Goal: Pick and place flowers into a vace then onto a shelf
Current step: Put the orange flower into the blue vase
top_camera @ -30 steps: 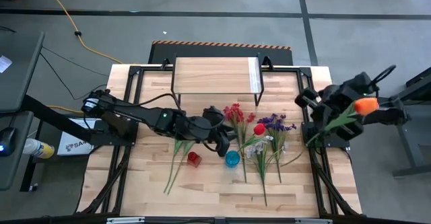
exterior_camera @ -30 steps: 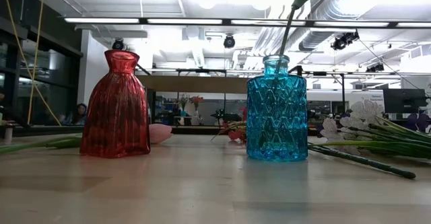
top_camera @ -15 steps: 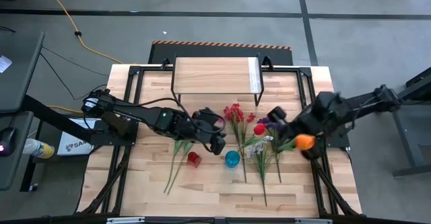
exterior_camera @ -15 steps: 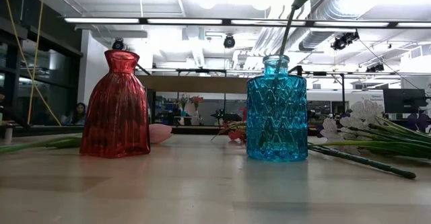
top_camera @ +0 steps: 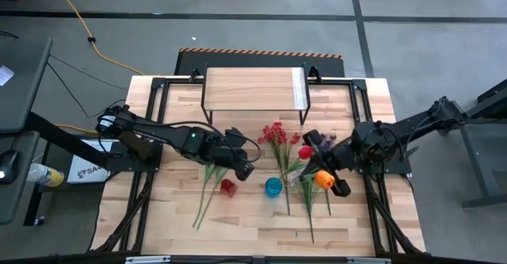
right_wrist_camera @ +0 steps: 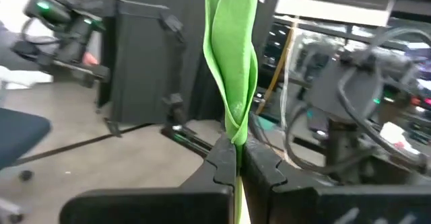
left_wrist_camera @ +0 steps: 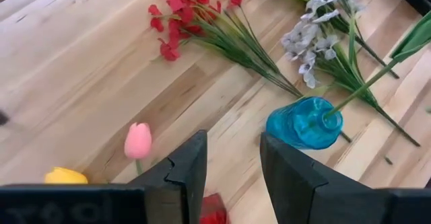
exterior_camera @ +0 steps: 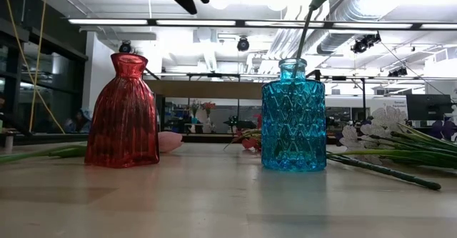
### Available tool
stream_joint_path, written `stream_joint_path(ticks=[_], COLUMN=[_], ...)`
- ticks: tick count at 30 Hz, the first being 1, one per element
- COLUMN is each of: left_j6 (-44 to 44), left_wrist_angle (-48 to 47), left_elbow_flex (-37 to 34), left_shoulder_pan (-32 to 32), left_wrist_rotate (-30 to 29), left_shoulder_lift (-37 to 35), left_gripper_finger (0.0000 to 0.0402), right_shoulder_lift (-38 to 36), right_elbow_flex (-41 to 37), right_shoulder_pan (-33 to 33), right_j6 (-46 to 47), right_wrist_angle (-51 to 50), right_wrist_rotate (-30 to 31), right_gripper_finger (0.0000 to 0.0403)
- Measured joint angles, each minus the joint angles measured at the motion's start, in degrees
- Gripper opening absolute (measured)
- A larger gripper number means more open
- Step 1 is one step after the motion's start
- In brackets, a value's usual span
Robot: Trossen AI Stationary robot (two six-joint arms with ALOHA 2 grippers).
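My right gripper (right_wrist_camera: 236, 150) is shut on an orange tulip (top_camera: 323, 178), above the loose flowers (top_camera: 317, 165) that lie right of the blue vase (top_camera: 273, 187). A green stem (left_wrist_camera: 363, 83) sticks into that vase's mouth and leans out. My left gripper (top_camera: 243, 169) hangs open just above the red vase (exterior_camera: 125, 113), nothing between its fingers (left_wrist_camera: 182, 177). A pink tulip (left_wrist_camera: 138, 140) and a yellow one (left_wrist_camera: 66, 177) lie on the table near it. The shelf (top_camera: 253, 88) stands at the far edge. My right gripper pinches the orange tulip's green leaf and stem (right_wrist_camera: 236, 126) between its two shut fingers. The fingers point about level. The leaf stands up past the fingertips. The flower is lifted clear of the table, its orange head beside the gripper.
A red cluster (top_camera: 275, 133), purple sprays (top_camera: 325, 145) and a whitish spray (left_wrist_camera: 310, 39) lie between the shelf and the vases. Black frame rails (top_camera: 154, 121) run along the table's left and right sides. Bare wood lies near the front edge (top_camera: 253, 232).
My right gripper has swung in from beyond the table's right edge toward the left and down, turning as it went. The orange tulip has come with it and now hangs over the lying flowers. My left gripper has tipped downward and shifted left, over the red vase.
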Motion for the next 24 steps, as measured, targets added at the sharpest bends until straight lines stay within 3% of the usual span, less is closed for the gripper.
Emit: stream_joint_path(ticks=[6,24], left_j6=[0.0,0.0], left_wrist_angle=[-0.2,-3.1], left_elbow_flex=[0.0,0.0], left_shoulder_pan=[0.0,0.0], left_wrist_rotate=[-0.1,2.1], left_shoulder_lift=[0.0,0.0], left_gripper_finger=[0.0172,0.0172], right_shoulder_lift=[0.0,9.4], right_elbow_flex=[0.0,0.0], right_shoulder_pan=[0.0,2.5], right_j6=[0.0,2.7], right_wrist_angle=[-4.6,1.6], right_wrist_rotate=[6.1,7.8], right_gripper_finger=[0.0000,0.0000])
